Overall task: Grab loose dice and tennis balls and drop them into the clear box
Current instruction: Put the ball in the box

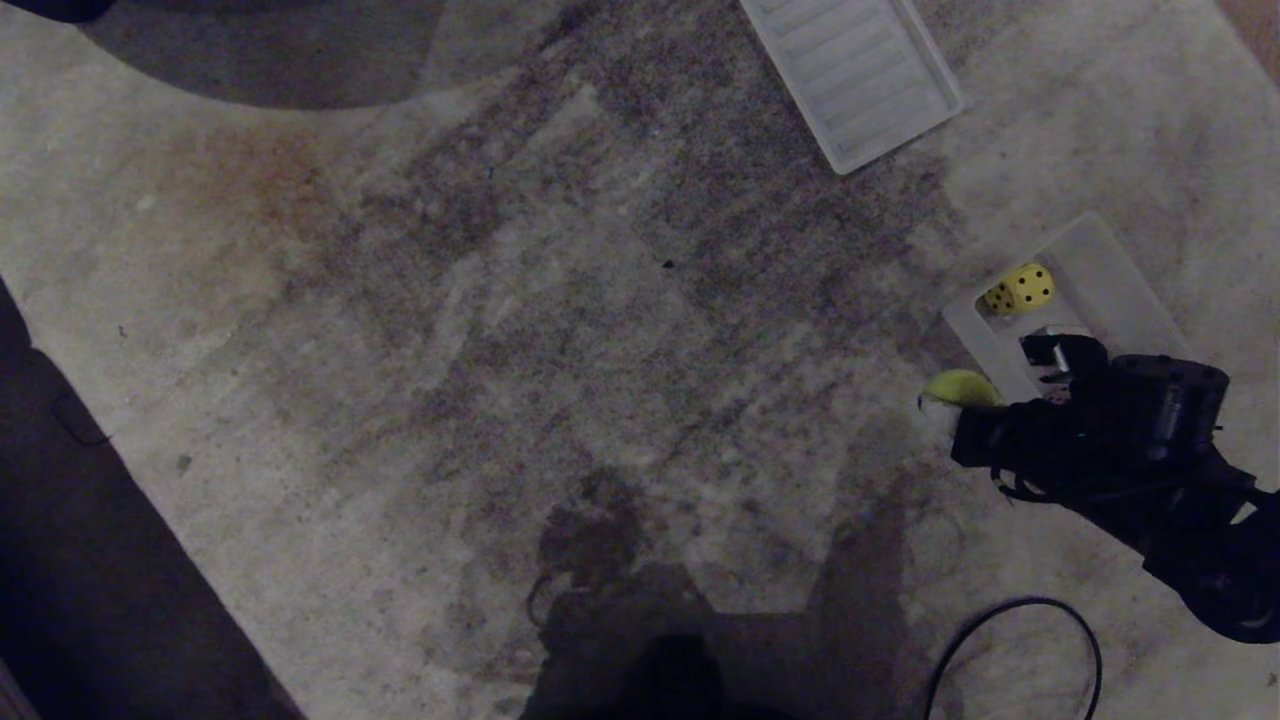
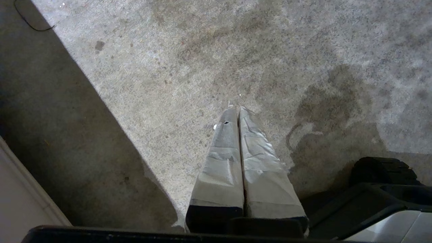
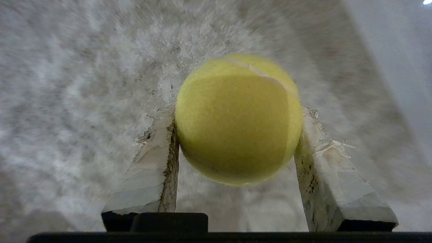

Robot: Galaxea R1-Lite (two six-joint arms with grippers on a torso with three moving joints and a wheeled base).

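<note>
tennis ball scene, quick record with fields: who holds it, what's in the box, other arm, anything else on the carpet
tennis ball: clamped between the right gripper fingers, just beside the clear box
clear box: on the carpet at right, holds one yellow die
left gripper: shut, empty, parked over bare carpet
ribbed panel: flat on the carpet beyond the box
black cable: looped on the carpet near the robot

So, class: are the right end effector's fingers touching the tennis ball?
Touching. The right wrist view shows the tennis ball wedged between the right end effector, both taped fingers pressed against its sides with no gap.
</note>
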